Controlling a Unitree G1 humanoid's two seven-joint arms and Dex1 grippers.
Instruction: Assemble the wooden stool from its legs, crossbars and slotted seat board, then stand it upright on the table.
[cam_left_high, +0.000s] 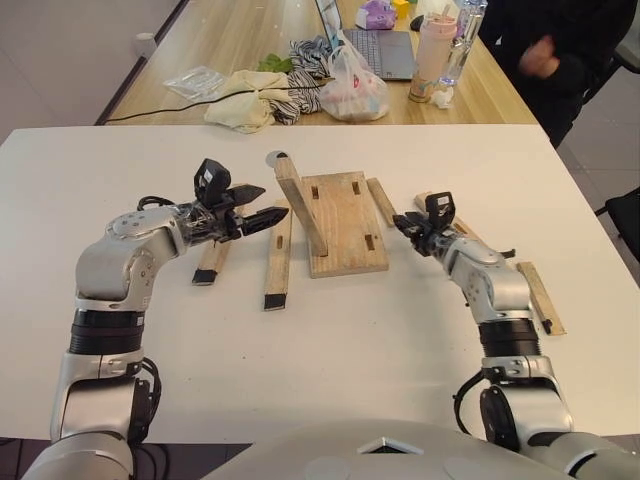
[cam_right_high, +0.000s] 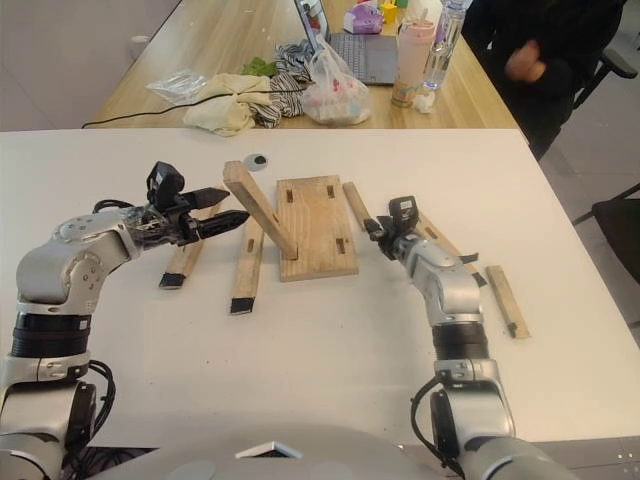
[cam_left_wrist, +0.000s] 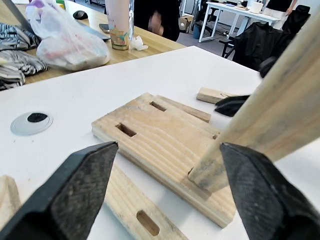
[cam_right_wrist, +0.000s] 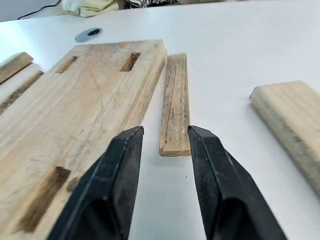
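Observation:
The slotted seat board (cam_left_high: 350, 225) lies flat at the table's middle. One wooden leg (cam_left_high: 300, 205) stands tilted in a slot at its left edge. My left gripper (cam_left_high: 264, 205) is open just left of that leg, fingertips close to it; the left wrist view shows the leg (cam_left_wrist: 270, 100) rising from the board (cam_left_wrist: 160, 135) near one finger (cam_left_wrist: 75, 195). My right gripper (cam_left_high: 403, 224) is open at the board's right edge, holding nothing. In the right wrist view its fingers (cam_right_wrist: 112, 180) frame the end of a thin crossbar (cam_right_wrist: 175, 97) lying beside the board (cam_right_wrist: 75, 110).
Loose wooden parts lie left of the board (cam_left_high: 278, 262) (cam_left_high: 211, 262) and by the right arm (cam_left_high: 540, 296). A round cable grommet (cam_left_high: 272, 157) sits behind the board. The back table holds a plastic bag (cam_left_high: 352, 92), clothes and a laptop.

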